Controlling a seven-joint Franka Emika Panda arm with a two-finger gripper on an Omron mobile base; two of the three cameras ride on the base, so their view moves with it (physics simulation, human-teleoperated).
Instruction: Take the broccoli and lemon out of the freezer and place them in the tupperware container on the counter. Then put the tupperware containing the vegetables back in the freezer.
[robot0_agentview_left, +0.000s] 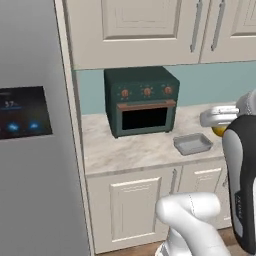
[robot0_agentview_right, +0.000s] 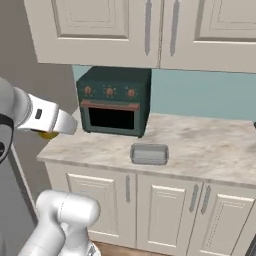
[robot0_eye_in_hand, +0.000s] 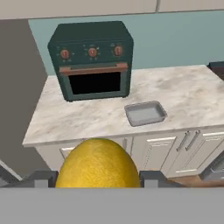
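A bright yellow lemon (robot0_eye_in_hand: 97, 164) sits between my gripper's (robot0_eye_in_hand: 97, 178) two dark fingertips, which are shut on its sides. From the left base view the lemon (robot0_agentview_left: 218, 131) peeks out under the white hand, held in the air in front of the counter (robot0_agentview_left: 130, 150). The grey tupperware container (robot0_eye_in_hand: 145, 113) lies on the counter ahead of the hand, to the right of the toaster oven, and looks empty. The same tray (robot0_agentview_left: 192, 144) (robot0_agentview_right: 149, 154) sits near the counter's front edge. The freezer (robot0_agentview_left: 30, 125) stands at the left with its door closed. The broccoli is out of view.
A dark green toaster oven (robot0_agentview_left: 141, 100) stands at the back of the counter against the teal wall. Cream wall cabinets (robot0_agentview_right: 145, 30) hang above it. Base cabinets with grey bar handles (robot0_agentview_right: 127, 189) run below the worktop.
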